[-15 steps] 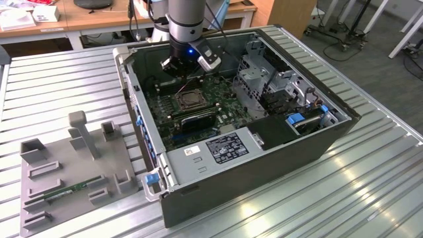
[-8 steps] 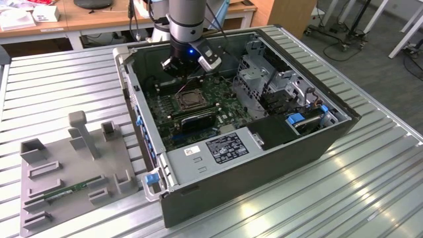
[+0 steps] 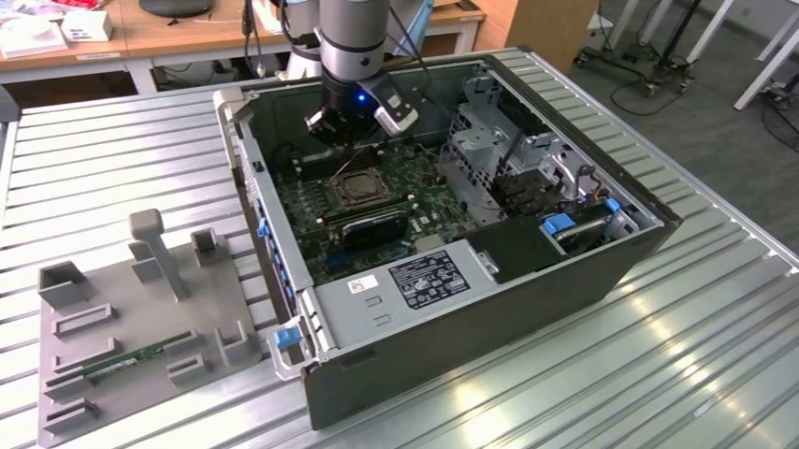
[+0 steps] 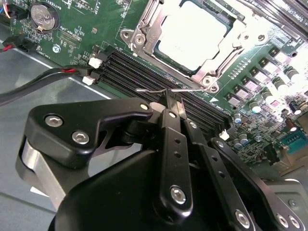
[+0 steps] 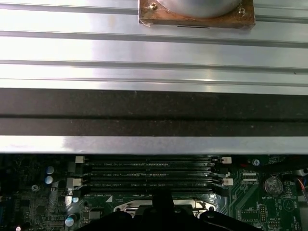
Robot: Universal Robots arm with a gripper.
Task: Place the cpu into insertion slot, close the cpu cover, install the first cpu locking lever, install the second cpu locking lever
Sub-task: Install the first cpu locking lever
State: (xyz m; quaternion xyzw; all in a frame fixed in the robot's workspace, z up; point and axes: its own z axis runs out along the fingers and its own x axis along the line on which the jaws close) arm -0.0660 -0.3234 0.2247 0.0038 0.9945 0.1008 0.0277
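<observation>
The cpu (image 4: 190, 33) lies flat in its socket on the green motherboard, silvery top showing through the square opening of the cpu cover (image 4: 144, 26), which is folded down over it. In the exterior view the socket (image 3: 354, 190) sits mid-board inside the open computer case. My gripper (image 4: 168, 101) hangs just beside the socket, over the black memory slots (image 4: 130, 72). Its fingers are pressed together on a thin wire cpu locking lever (image 4: 147, 90) that runs along the socket's edge. From the exterior view, the gripper (image 3: 341, 140) is low inside the case, behind the socket.
The case wall (image 3: 256, 201) and a metal drive cage (image 3: 500, 150) flank the board. Red and black cables (image 4: 43, 79) and a coin battery (image 4: 44, 15) lie near the gripper. A grey fixture plate (image 3: 138, 309) holding a memory stick (image 3: 131, 358) stands at the exterior view's left.
</observation>
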